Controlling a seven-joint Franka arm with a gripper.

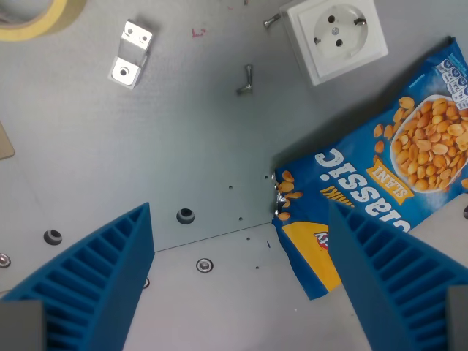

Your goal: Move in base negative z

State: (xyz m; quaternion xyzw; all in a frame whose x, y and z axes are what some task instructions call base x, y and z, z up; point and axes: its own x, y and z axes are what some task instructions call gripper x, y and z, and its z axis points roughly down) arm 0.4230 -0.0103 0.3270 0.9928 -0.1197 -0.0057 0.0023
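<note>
The gripper is spread wide, holding nothing. No object is to be grasped; the bare table below is judged rigid.

The gripper has two bright blue ribbed plastic fingers on grey mounts.

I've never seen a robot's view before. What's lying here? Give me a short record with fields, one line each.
surface: grey metal table with screw holes
hand: blue ribbed hand, fingers apart, holding nothing
snack: blue peanut bag, torn open at its corner, partly under the finger on the wrist view's right
socket: white square wall socket, top, lying flat
bracket: small silver metal bracket, upper left
tape: yellowish tape roll, top left corner, mostly cut off
loose part: small metal screw near the socket
</note>
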